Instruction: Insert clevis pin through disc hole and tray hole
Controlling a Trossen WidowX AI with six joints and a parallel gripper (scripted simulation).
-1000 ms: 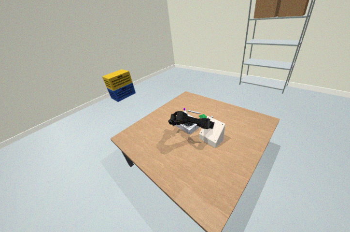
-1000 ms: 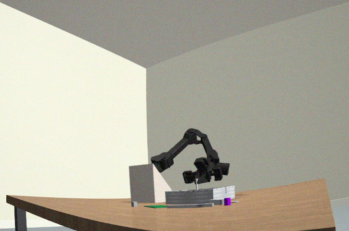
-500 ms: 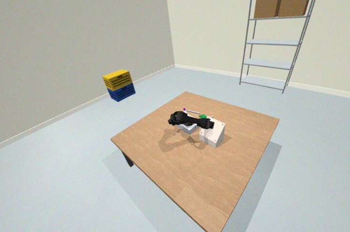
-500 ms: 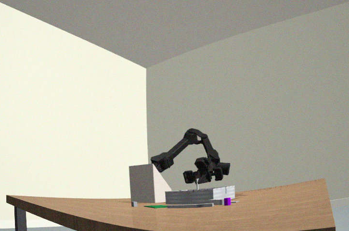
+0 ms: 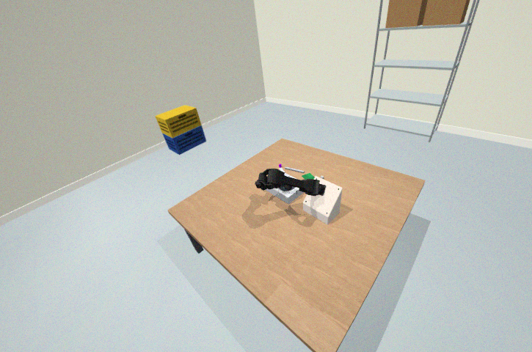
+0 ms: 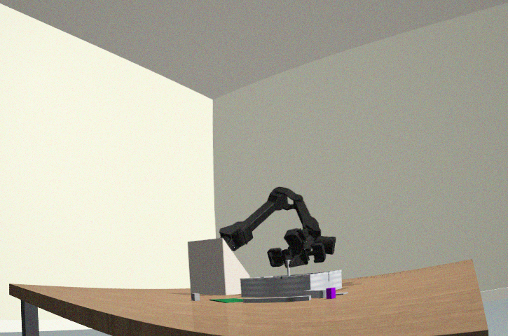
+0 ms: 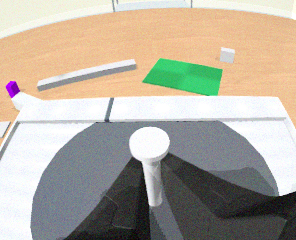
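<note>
My gripper (image 7: 150,163) (image 6: 289,264) is shut on the steel pin (image 7: 153,186) (image 6: 288,269). The pin is about upright, head up, with its pale round head above the fingertips in the wrist view. The grey disc (image 7: 78,175) lies flat inside the rimmed tray (image 7: 188,107) (image 6: 276,287) (image 5: 288,198), under the gripper. In the exterior view the pin's shank runs down to the level of the tray's rim, and the rim hides anything lower. The disc's hole and the tray's pin hole are not visible; the fingers and pin cover the disc's middle.
A grey bar (image 7: 88,75) (image 5: 294,169), a green sheet (image 7: 188,76) (image 6: 226,300) and a small grey cube (image 7: 227,55) (image 6: 195,296) lie beyond the tray. A purple block (image 7: 12,89) (image 6: 331,292) is near its corner. A white wedge (image 5: 324,203) (image 6: 207,267) stands at the arm's base.
</note>
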